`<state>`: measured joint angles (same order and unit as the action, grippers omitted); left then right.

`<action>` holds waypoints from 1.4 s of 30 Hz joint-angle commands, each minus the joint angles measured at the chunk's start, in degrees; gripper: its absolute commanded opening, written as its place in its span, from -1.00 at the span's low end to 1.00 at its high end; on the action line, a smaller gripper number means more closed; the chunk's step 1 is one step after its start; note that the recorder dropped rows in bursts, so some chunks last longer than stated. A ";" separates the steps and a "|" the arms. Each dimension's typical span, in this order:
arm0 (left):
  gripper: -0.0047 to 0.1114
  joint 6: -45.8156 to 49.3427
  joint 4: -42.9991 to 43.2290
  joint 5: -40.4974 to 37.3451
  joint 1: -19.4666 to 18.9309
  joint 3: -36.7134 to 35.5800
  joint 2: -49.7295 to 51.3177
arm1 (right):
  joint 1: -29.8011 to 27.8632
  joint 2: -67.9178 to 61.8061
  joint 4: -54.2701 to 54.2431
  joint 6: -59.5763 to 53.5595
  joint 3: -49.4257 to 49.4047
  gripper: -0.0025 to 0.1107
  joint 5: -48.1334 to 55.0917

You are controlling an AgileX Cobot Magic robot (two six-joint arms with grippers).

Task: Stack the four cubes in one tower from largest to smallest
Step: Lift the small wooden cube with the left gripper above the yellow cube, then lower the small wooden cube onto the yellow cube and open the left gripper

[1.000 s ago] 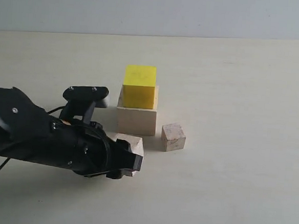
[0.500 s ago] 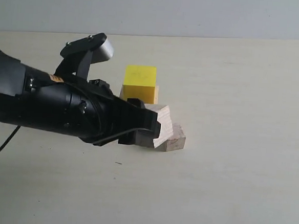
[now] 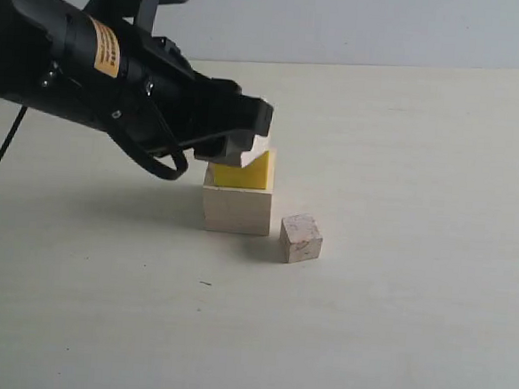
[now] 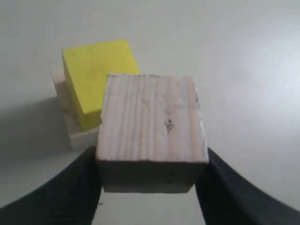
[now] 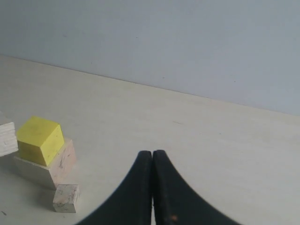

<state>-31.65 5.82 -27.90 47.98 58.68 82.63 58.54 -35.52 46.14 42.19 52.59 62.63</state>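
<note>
Left wrist view: the left gripper clamps the medium wooden cube over the yellow cube, stacked on the large cube short of the far edge of the counter. The held cube looks off-centre from the yellow top, so it likely needs aligning before lowering. The small cube sits beside the base; the right gripper, jaws pressed together empty, hangs well apart.

three pale wooden cubes, one yellow cube
</note>
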 commanded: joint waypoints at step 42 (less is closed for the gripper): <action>-0.88 -42.77 36.15 -1.89 2.30 6.77 14.84 | 0.12 0.16 -0.11 1.05 -0.20 -0.96 -1.15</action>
<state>-73.11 40.94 -28.02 50.00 65.12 97.08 58.54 -35.52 45.83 43.06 52.59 62.14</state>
